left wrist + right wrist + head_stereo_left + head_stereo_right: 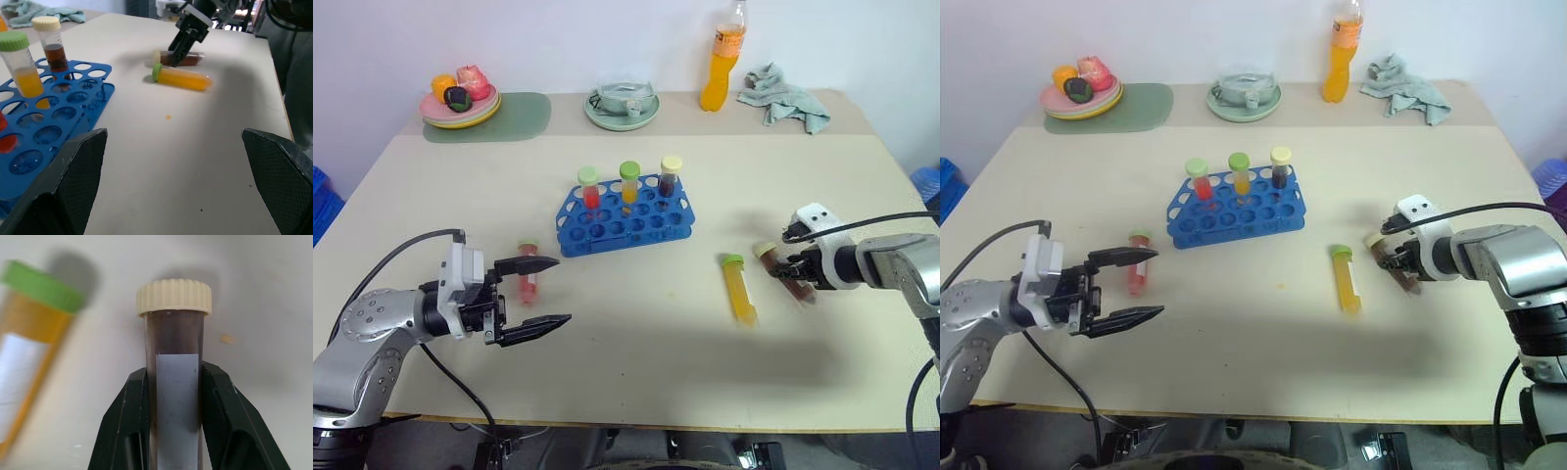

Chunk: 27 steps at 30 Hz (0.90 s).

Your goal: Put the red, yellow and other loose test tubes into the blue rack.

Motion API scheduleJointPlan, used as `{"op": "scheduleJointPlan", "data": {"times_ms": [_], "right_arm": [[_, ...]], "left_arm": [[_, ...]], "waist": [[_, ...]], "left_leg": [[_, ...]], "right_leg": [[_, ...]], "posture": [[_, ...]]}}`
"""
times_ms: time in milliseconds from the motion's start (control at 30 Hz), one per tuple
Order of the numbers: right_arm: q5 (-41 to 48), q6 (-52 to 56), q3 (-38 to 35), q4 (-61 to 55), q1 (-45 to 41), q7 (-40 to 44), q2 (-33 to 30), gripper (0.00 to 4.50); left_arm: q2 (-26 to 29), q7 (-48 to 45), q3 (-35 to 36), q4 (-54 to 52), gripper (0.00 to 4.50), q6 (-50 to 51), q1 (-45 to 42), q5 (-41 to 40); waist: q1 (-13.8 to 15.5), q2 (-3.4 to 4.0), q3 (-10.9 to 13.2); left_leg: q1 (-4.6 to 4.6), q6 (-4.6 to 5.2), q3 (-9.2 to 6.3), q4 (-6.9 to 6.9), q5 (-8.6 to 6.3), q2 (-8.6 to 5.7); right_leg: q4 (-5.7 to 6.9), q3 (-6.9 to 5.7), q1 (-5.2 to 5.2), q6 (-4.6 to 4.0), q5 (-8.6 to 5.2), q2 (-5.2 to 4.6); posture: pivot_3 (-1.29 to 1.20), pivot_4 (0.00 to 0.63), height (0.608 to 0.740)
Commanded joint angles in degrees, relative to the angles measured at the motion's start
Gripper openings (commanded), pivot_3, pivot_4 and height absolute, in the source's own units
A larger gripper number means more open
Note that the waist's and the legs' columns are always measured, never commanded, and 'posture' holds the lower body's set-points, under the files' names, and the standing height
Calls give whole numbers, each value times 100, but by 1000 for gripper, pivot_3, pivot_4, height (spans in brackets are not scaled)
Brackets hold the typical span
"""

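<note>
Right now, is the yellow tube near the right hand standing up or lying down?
Lying down. The yellow tube rests flat on the table, green cap toward the rack.

blue rack (625, 217); dark brown tube (176, 382), pale-yellow cap, white label.

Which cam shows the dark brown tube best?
Right wrist view: the dark brown tube is close up, pale-yellow cap and white label clear, the right gripper shut on it. Both eye views show it small, partly hidden by the fingers. Left wrist view shows it distant.
</note>
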Motion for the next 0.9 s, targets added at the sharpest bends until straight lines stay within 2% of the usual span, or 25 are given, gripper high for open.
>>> {"op": "scheduleJointPlan", "data": {"times_ms": [33, 100, 200, 333, 600, 900], "right_arm": [[523, -1069, -892, -858, 294, 666, 107, 795], [848, -1435, -1273, -1038, 336, 694, 516, 795], [846, -2283, -1485, -1119, 327, 380, 1304, 795], [272, -3793, -1148, -754, 354, 0, 2390, 795], [-781, -6853, -527, 946, 202, -485, 4327, 795], [-1386, -8810, -376, 3140, -427, -865, 5081, 795]], "left_arm": [[24, -10, 142, 88, 4500, -110, -140, -13], [-13, 22, 139, 219, 4500, -144, -270, 5], [-33, 19, 111, 383, 4500, -192, -430, 44], [-203, 133, 42, 632, 4500, -360, -546, 188], [-1032, 899, 233, 1041, 4500, -800, -758, 316], [-1266, 1397, 309, 1037, 4500, -1035, -917, 374]], "waist": [[4, 0, 1], [-8, -3, 2], [-5, -6, 1], [1, -6, 1], [-6, -5, 0], [-22, -5, 0]], "left_leg": [[-1, 0, 0, -1, 0, 0], [-1, 1, 1, 1, 0, 1], [5, 0, 0, 8, -1, 2], [5, 0, 2, 10, 0, 1], [12, -8, -1, 2, 11, 1], [74, -29, -3, -3, 18, 4]], "right_leg": [[0, 0, -1, 1, 0, 0], [-1, -1, 1, 3, 1, 0], [-1, -1, 10, 11, 7, 1], [0, 0, 8, 10, 10, 1], [6, 1, 5, 44, 44, 10], [12, 10, 27, 29, 55, 24]], "posture": [[0, 150, 740], [0, 150, 740], [0, 150, 740], [0, 150, 740], [0, 150, 740], [0, 150, 740]]}}
